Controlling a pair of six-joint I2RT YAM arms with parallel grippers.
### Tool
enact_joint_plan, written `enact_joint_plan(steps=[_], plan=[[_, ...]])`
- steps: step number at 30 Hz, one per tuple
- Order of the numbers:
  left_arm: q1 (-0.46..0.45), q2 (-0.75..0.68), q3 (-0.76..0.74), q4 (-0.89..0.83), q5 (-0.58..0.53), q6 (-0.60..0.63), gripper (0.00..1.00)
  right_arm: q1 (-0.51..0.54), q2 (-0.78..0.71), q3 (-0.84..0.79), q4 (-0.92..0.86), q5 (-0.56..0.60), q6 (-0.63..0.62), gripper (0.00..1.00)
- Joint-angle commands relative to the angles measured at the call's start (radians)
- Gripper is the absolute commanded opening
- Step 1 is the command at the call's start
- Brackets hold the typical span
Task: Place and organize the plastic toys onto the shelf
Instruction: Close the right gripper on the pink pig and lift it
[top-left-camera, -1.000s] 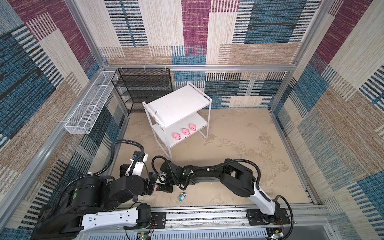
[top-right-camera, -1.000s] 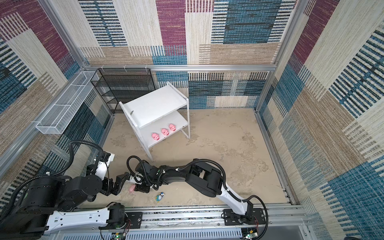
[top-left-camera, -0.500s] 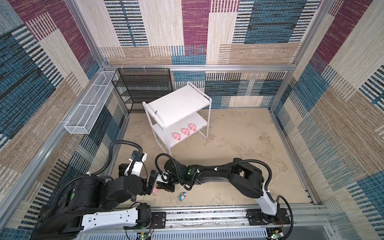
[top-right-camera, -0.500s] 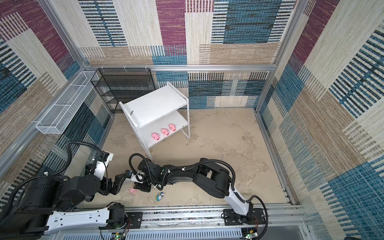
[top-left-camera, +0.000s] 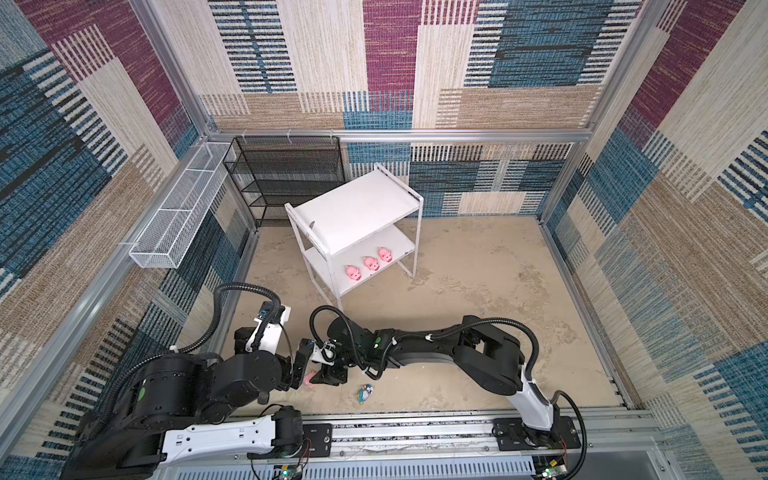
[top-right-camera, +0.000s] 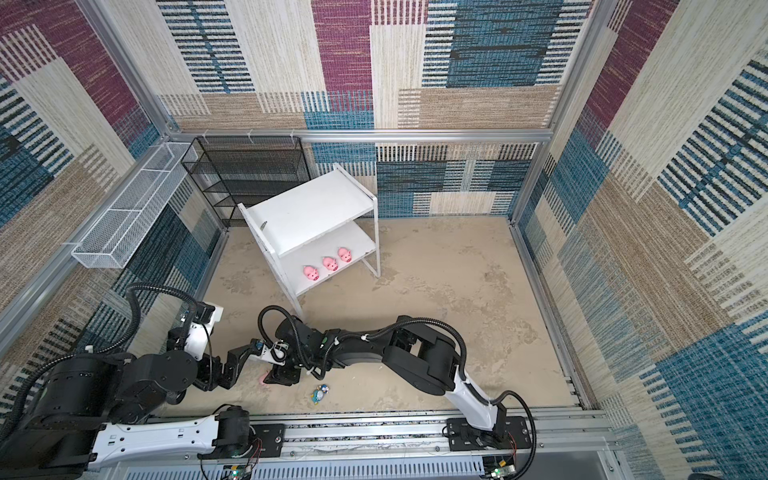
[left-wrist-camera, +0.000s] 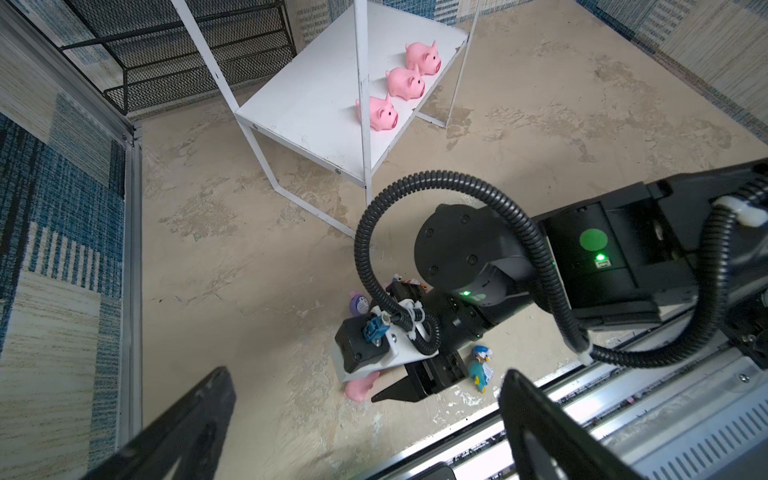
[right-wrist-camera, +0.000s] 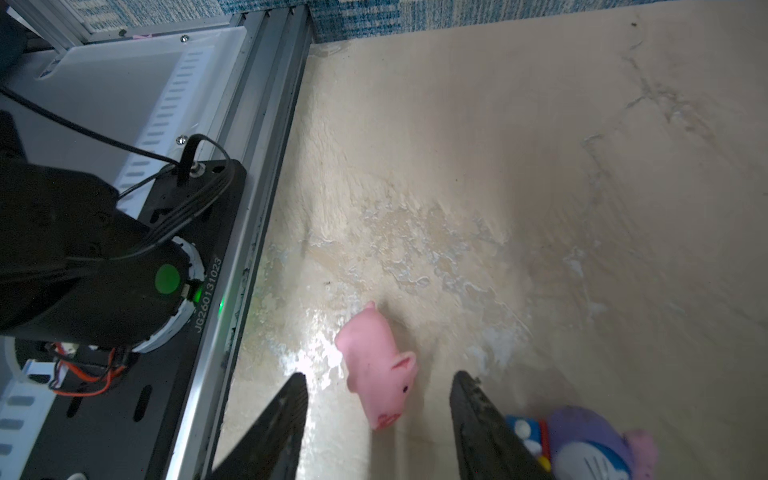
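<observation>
The right gripper (right-wrist-camera: 377, 376) hangs low over the floor near the front rail (top-left-camera: 415, 428). Its jaws are partly spread on either side of a pig (right-wrist-camera: 380, 365) that lies on its side, with a gap on both sides, so nothing is held. A purple-hooded figure (right-wrist-camera: 590, 449) lies just outside one black, wedge-shaped finger (right-wrist-camera: 490, 424), with another toy half hidden between them. A blue figure (top-left-camera: 365, 394) lies apart, closer to the rail. The left gripper (left-wrist-camera: 365, 374) is fully spread and empty, pointed at the right wrist, which blocks most of its view of the pig.

Farther back stands the shelf (top-left-camera: 357, 208), with two flat white boards on thin tube legs and a bare top board. Three glossy pink pigs (top-left-camera: 371, 263) stand in a row at the lower board's front edge, well apart from the grippers. Behind it are a black mesh rack (top-left-camera: 286, 174) and, on the wall, a long white wire basket (top-left-camera: 178, 220). The floor (top-left-camera: 478, 291) is beige, mottled and scuffed.
</observation>
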Motion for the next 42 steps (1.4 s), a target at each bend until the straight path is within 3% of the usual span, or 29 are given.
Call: enact_joint_plan(steps=[1,4,12,22,28,32,42], plan=[[0.001,-0.003,0.000,0.002,-0.011,-0.003,0.99,0.001,0.032,0.042,0.007,-0.017,0.017,0.56],[0.001,-0.003,0.002,0.002,-0.013,-0.003,0.99,0.002,0.060,0.075,-0.009,-0.024,0.021,0.51],[0.001,-0.007,-0.007,0.003,-0.011,-0.005,0.99,0.004,0.073,0.058,-0.029,-0.066,0.023,0.50],[0.001,-0.010,-0.021,0.020,-0.008,-0.001,0.99,0.003,0.034,-0.002,-0.016,-0.063,0.032,0.26],[0.001,-0.017,-0.029,0.035,-0.013,0.009,0.99,0.003,-0.082,-0.103,0.047,-0.006,0.052,0.23],[0.001,-0.016,-0.034,0.055,-0.014,0.032,0.99,0.000,-0.212,-0.231,0.068,0.099,0.081,0.23],[0.001,0.063,-0.095,0.182,0.015,0.154,0.99,-0.119,-0.506,-0.642,0.096,0.526,0.296,0.25]])
